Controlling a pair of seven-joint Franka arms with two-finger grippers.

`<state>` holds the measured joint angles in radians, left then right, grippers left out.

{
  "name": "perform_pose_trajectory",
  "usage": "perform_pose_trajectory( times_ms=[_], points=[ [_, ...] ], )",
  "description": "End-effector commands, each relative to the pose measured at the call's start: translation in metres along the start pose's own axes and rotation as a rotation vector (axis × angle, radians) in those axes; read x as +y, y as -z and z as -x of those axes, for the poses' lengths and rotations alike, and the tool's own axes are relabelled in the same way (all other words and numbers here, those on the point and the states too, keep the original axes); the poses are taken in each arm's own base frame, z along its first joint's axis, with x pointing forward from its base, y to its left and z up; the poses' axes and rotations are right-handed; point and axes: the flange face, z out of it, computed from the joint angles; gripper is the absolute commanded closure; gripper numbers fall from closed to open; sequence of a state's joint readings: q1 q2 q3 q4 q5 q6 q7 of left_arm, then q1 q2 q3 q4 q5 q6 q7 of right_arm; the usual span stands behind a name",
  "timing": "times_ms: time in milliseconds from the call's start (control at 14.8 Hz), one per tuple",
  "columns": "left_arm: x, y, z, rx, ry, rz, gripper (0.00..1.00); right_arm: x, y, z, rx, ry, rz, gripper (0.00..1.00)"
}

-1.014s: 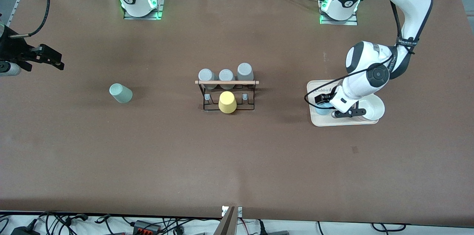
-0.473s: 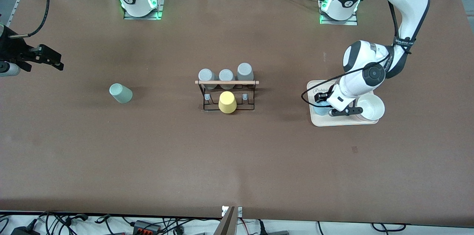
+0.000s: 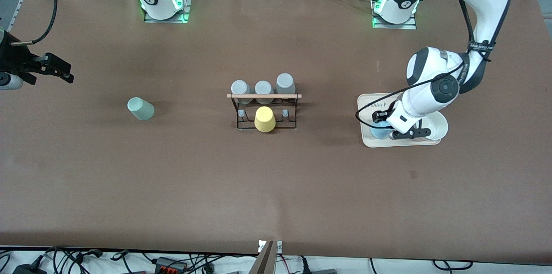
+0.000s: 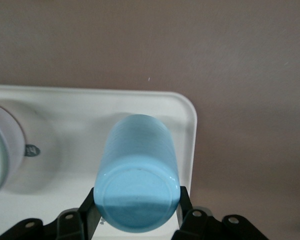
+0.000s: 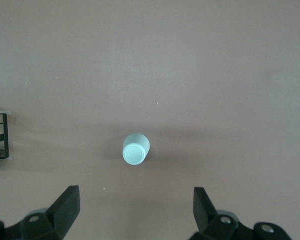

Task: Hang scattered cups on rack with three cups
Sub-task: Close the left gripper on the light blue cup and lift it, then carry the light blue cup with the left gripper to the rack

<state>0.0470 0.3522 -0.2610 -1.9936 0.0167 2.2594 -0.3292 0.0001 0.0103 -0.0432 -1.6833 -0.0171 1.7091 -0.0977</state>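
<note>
The left gripper [image 4: 136,212] has both fingers [image 4: 88,212] pressed against a light blue cup [image 4: 137,175] over a white tray [image 4: 80,107] on the brown surface [image 4: 240,65].

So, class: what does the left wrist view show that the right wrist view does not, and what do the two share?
Only the left wrist view: the light blue cup held between the left gripper fingers, over the beige tray, beside a white bowl.

Only the right wrist view: the mint green cup on the table, the open right gripper above it, and an edge of the black rack.

Both: the brown table.
</note>
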Motion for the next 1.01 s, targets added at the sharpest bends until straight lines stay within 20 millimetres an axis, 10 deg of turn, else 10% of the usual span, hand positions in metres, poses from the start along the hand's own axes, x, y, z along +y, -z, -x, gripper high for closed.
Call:
perform_pose_trajectory(
  times_ms=[0, 541, 946],
  points=[
    [0.017, 0.060, -0.018, 0.020, -0.010, -0.016, 0.67, 0.003, 0.001, -0.001, 0.009, 0.014, -0.001, 0.00],
    [0.132, 0.137, -0.002, 0.072, 0.208, 0.079, 0.66, 0.008, -0.001, 0.001, -0.005, -0.006, -0.003, 0.00],
    [0.227, 0.118, 0.012, 0.036, 0.358, 0.131, 0.65, 0.014, -0.002, 0.001, -0.008, -0.018, -0.005, 0.00]
  ],
)
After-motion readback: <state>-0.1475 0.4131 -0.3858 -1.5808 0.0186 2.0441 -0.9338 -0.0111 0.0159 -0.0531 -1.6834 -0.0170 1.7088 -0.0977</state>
